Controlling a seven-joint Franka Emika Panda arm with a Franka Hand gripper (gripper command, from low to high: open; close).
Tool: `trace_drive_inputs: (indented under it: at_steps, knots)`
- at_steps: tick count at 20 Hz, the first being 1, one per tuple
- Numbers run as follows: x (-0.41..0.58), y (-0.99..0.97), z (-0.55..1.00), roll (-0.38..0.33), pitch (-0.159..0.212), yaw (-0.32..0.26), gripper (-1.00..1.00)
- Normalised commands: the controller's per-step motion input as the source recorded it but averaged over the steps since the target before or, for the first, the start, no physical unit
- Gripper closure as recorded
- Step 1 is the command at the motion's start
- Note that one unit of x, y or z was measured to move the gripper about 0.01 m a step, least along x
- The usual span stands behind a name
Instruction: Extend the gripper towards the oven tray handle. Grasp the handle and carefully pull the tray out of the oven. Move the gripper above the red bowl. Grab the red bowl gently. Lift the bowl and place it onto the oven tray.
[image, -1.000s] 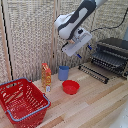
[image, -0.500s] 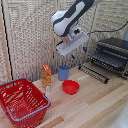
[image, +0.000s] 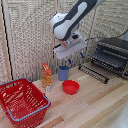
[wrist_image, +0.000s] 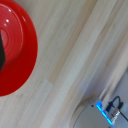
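Red bowl (image: 70, 87) is sitting on the wooden table (image: 100, 107), just beside the blue cup (image: 63, 73). Above both, the gripper (image: 74, 59) is hovering with fingers apart, holding nothing.

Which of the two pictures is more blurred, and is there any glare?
Wrist view: soft, the red bowl edge is smeared, with pale glare on the wooden table. Exterior view: sharper but coarse; the gripper looks slightly blurred above the bowl, and no strong glare shows.
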Motion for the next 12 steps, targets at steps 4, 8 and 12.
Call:
trace_drive_inputs:
  at_steps: [4,8,12]
  knots:
    - [-0.703,0.09,-0.39,0.022,-0.291,-0.004,-1.0]
    - [-0.671,0.02,-0.31,0.076,-0.26,-0.006,-1.0]
    - [-0.25,-0.09,-0.29,0.069,-0.125,0.0,-1.0]
